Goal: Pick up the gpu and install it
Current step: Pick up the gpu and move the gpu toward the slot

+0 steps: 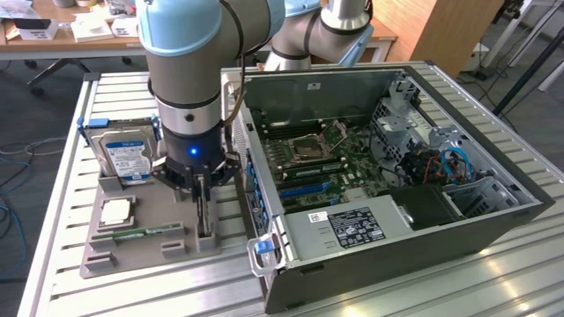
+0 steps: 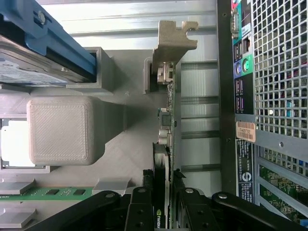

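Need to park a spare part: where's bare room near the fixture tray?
Bare: slatted table at the exterior view's lower right, beside the computer case, and tray floor between CPU and gpu. Crowded: the gap between the gpu, gripped by the hand, and the case.

I make out one mark: a small NVIDIA eye logo point(image 2: 158, 223) on the gpu point(image 2: 163, 173). Print on the computer case's point(image 2: 226, 72) tan sticker point(image 2: 245, 131) and the hard drive label point(image 1: 129, 156) is illegible.
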You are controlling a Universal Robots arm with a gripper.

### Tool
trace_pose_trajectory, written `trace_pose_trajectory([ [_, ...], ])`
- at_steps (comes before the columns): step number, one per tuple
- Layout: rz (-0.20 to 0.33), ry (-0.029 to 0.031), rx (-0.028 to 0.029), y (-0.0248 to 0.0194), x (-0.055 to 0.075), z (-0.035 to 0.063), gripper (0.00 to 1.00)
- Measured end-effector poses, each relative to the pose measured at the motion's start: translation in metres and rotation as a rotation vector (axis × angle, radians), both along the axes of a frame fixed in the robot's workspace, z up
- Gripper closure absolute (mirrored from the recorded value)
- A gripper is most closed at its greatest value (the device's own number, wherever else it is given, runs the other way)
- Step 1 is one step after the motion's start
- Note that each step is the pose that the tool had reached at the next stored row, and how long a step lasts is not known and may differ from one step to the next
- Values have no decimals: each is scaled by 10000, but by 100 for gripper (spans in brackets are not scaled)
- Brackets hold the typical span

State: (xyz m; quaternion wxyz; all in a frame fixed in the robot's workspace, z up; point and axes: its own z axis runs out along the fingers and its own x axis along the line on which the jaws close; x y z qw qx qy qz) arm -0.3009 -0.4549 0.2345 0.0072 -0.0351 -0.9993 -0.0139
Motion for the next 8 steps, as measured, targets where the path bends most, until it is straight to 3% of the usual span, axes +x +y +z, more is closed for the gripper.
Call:
trace_pose_trajectory([
  [8,1,0,-12,0,0,206,74],
])
